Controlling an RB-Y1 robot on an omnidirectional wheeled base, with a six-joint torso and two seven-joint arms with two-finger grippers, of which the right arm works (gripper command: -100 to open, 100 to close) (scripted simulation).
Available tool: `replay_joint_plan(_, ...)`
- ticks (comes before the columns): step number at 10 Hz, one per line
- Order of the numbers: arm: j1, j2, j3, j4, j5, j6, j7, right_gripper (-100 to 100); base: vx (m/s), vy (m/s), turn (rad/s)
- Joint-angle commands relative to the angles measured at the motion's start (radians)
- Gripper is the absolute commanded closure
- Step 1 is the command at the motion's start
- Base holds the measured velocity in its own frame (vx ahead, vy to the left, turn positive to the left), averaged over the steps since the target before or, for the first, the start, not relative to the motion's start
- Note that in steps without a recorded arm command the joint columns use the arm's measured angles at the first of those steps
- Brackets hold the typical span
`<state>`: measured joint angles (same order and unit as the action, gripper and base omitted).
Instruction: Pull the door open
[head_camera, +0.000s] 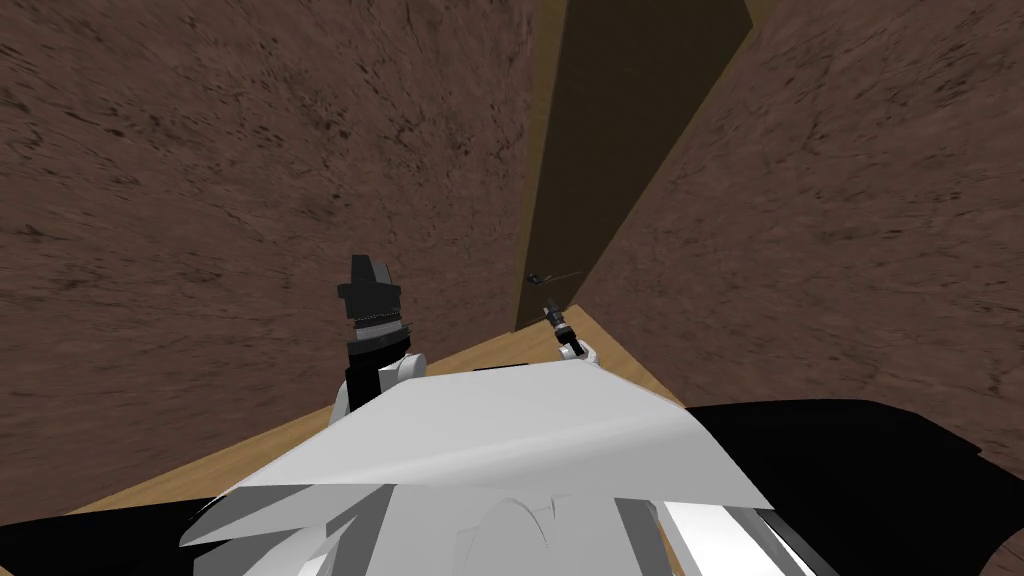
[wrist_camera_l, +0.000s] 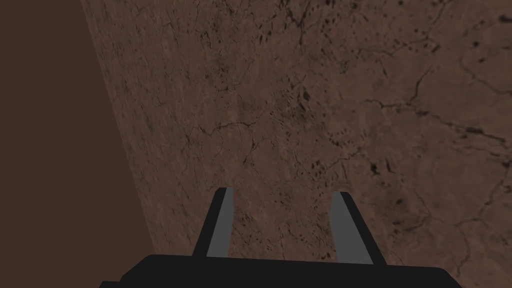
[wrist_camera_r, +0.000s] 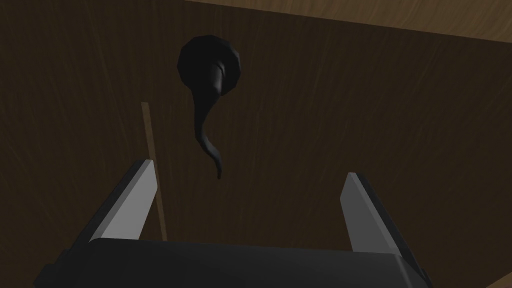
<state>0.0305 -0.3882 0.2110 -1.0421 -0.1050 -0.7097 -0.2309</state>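
A dark brown door (head_camera: 610, 130) stands ahead of me, a little to the right, between two rough brown walls. On it sits a black lever handle (head_camera: 538, 277), seen close in the right wrist view as a round rose with a curved lever (wrist_camera_r: 206, 125). My right gripper (wrist_camera_r: 247, 175) is open just short of the handle, whose lever tip lies between the fingers and a little beyond them. In the head view that gripper (head_camera: 549, 305) points at the handle from slightly below. My left gripper (wrist_camera_l: 282, 192) is open, raised at the left (head_camera: 368, 270), facing the wall.
Rough brown walls (head_camera: 220, 200) close in on both sides of the door. A light wood floor strip (head_camera: 480, 355) runs to the door's foot. A lighter wood frame (wrist_camera_r: 380, 15) edges the door. Black areas (head_camera: 880, 450) lie low at both sides.
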Motion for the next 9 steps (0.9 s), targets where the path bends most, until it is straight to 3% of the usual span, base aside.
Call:
replay_joint_plan(1, -0.013, -0.006, 0.005, 0.031, 0.000, -0.010, -0.005, -100, 0.061, -0.076, 0.094)
replay_joint_plan(6, -0.060, -0.037, 0.020, 0.141, -0.001, -0.042, -0.029, -100, 0.054, -0.099, 0.122)
replay_joint_plan(9, -0.095, -0.060, 0.032, 0.222, -0.001, -0.066, -0.046, -100, 0.067, -0.149, 0.160)
